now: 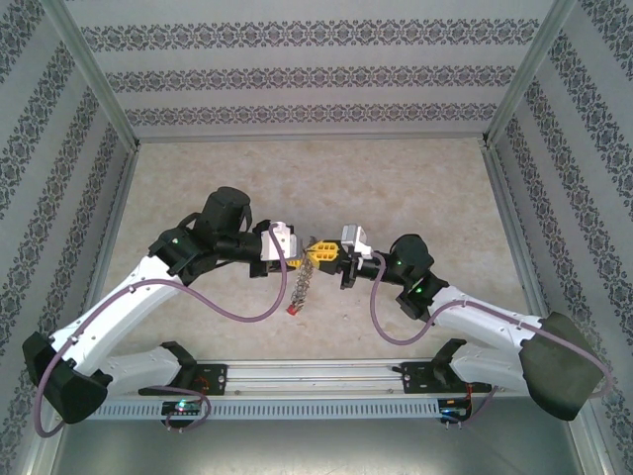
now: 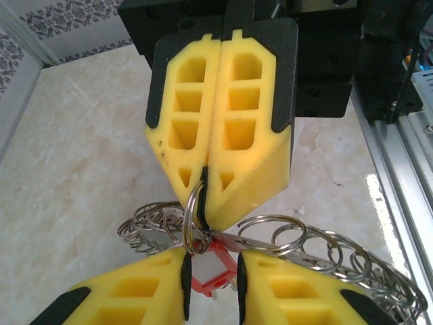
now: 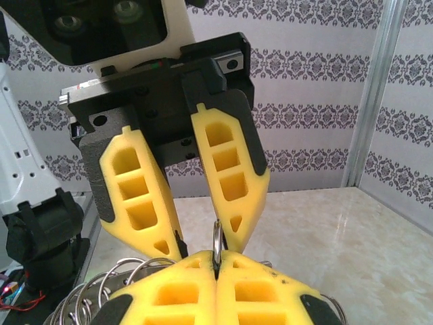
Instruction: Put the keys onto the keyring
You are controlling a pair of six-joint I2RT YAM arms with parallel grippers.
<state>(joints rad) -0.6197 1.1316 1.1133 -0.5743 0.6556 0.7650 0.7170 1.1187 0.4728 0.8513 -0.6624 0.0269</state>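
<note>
Left arm [image 1: 148, 287] reaches from near-left base in toward mid tabletop [image 1: 396, 188], wrist turned right.

Left end effector [image 3: 203, 240]: yellow fingers partly apart, pale tabletop visible through the gap. Tips sit to either side of the keyring. One fingertip is just beside the ring; contact cannot be told. Nothing else is seen between the pads.

Red tag [image 2: 211, 271] with white label shows through the gap in the left wrist view, lower than the fingers. In the top view it is at the near end of the hanging chain, down by the tabletop.

Keyring [image 2: 189, 217]: thin grey ring, standing on edge, held off the tabletop at centre, between the two end effectors. Its upper arc is caught in the right fingertips.

Chain of rings [image 1: 302, 285]: many linked silver rings, draped from the meeting point toward the near side. More loops fan out left and right below the fingers in the left wrist view. Single keys cannot be made out among them.

Right end effector [image 2: 205, 193]: fingers closed flat together, pinching the keyring at the very tips. It faces the left one nose to nose.

Right arm [image 1: 475, 317] comes in from near-right base, wrist turned left.
</note>
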